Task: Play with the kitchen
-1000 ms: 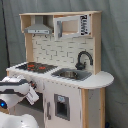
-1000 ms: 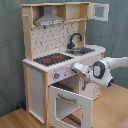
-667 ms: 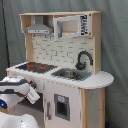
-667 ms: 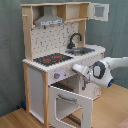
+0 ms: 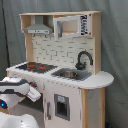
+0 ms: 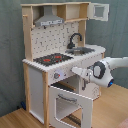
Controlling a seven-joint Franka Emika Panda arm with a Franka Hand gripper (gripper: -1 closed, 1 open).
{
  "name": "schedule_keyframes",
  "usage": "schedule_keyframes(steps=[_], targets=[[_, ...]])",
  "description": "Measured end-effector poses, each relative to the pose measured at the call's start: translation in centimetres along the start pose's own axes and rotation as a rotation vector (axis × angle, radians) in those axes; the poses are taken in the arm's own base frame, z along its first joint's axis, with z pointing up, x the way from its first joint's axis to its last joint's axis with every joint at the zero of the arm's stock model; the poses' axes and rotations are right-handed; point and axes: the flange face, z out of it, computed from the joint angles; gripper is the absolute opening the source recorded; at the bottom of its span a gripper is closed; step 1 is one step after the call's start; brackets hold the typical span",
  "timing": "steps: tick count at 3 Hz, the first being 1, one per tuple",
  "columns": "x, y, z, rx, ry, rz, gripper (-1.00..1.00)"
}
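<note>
Curtained lab: grey backdrop (image 5: 114,45).

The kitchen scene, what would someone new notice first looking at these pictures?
First the tall white and wood kitchen filling the frame in both exterior views, its hob glowing red beside the sink and black faucet. Next the white arm, its hand at the front panel under the counter in the second exterior view. Below it the oven door hangs open.

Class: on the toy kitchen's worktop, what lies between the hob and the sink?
Nothing: in both exterior views the strip of worktop between the hob and the sink is bare.
</note>
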Motion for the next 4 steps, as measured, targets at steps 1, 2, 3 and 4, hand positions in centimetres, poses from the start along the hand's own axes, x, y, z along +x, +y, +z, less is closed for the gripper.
schedule_keyframes(steps=[1, 2, 3, 4], targets=[[-0.04, -0.05, 0.00, 0.000, -0.001, -0.113, -1.00], [-0.08, -0.10, -0.01, -0.001, -0.002, -0.216, -1.00], [-0.12, -0.15, -0.01, -0.003, -0.004, -0.334, -1.00], [-0.16, -0.25, -0.02, -0.008, -0.008, -0.447, -1.00]])
